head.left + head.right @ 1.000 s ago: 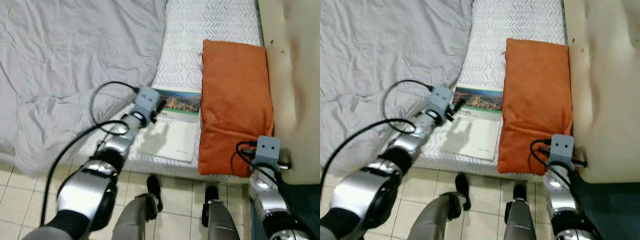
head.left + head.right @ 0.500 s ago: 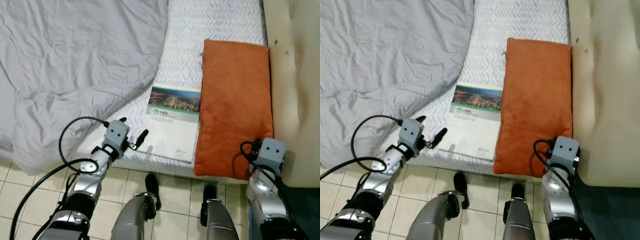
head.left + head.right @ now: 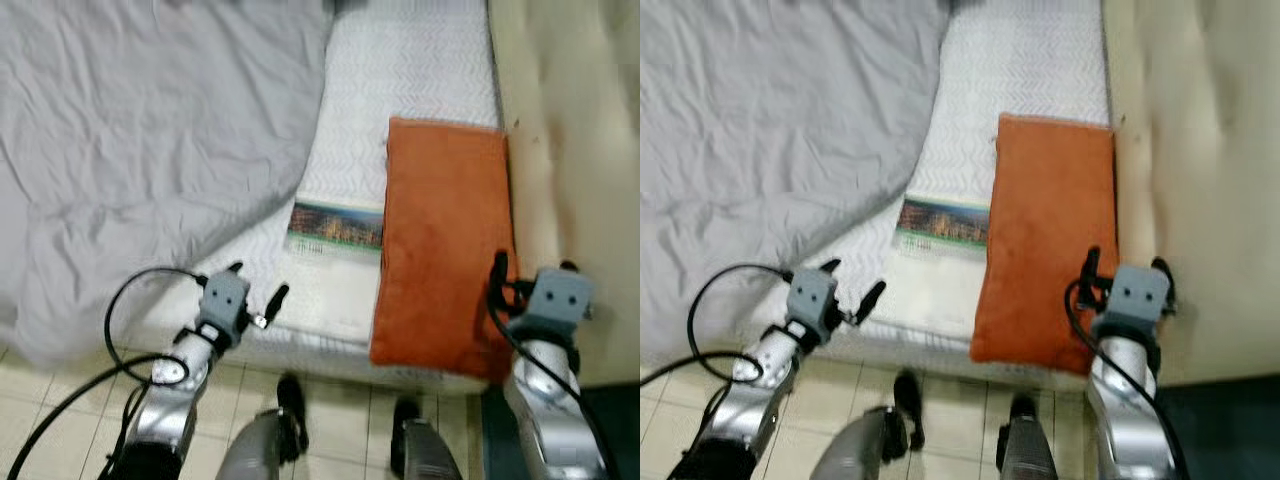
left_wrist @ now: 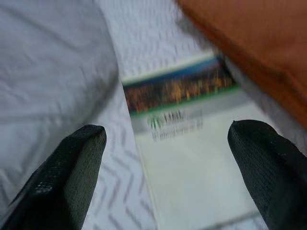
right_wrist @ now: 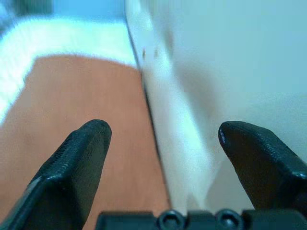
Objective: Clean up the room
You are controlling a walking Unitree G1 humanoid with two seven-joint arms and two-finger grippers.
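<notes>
Head views: a bed (image 3: 400, 90) with a grey duvet (image 3: 140, 130); a booklet (image 3: 330, 270) lies near its front edge, just beside an orange pillow (image 3: 445, 250).

Left wrist view: left gripper (image 4: 172, 167), fingers wide, empty, facing the booklet.

Right wrist view: right gripper (image 5: 163, 158), fingers wide, between pillow and cream headboard (image 5: 220, 62).

Soft, even room light; both eye views are smeared by motion blur, and the wrist views are blurred beyond the fingers (image 4: 67, 177).

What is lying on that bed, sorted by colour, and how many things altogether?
Grey: 1, the rumpled duvet
Orange: 1, the cushion
White with a picture strip: 1, the booklet
Total: 3
</notes>
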